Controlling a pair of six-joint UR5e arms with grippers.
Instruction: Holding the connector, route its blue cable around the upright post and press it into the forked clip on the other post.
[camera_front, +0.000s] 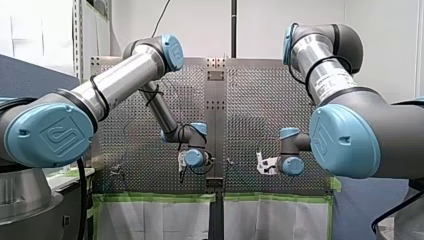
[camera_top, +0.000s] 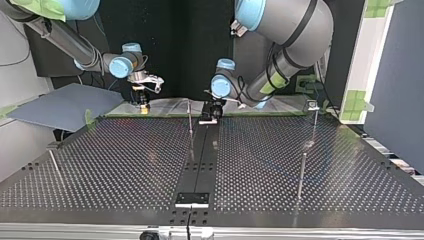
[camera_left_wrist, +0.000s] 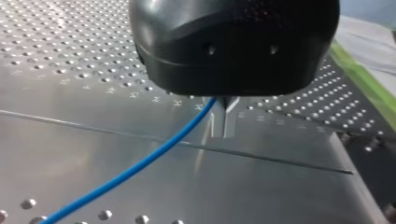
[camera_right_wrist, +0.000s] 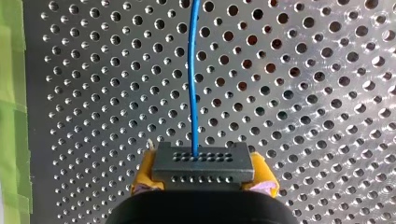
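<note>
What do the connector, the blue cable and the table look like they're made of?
The connector is probably moulded plastic: matt dark grey, with neat rows of small pin holes. The blue cable is likely a wire in smooth plastic insulation, since it has an even colour and bends in a gentle curve. The table looks like metal: a silvery sheet with regular punched holes and soft reflections.
</note>
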